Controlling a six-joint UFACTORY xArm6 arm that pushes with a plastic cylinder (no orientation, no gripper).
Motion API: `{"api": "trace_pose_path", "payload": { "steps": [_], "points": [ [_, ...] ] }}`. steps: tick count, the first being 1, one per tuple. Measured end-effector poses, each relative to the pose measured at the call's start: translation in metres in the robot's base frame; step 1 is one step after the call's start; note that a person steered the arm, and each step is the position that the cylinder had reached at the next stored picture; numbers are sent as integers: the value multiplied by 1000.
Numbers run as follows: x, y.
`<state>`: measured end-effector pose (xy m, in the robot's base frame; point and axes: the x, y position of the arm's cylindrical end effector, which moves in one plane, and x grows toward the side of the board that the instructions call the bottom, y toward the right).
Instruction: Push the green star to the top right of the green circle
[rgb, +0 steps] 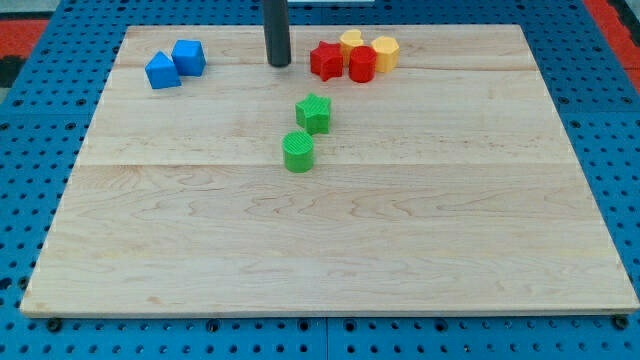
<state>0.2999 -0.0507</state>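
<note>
The green star lies on the wooden board, near the middle toward the view's top. The green circle sits just below and slightly left of it, almost touching. My tip is a dark rod end resting on the board above and left of the green star, apart from it, between the blue blocks and the red blocks.
A blue triangle-like block and a blue cube lie at the top left. A red star, a red cylinder and two yellow blocks cluster right of my tip.
</note>
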Motion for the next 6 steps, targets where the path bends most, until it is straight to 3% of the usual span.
{"api": "trace_pose_path", "payload": {
  "steps": [1,4,5,6],
  "points": [
    [62,62],
    [58,129],
    [104,128],
    [120,56]
  ]
}}
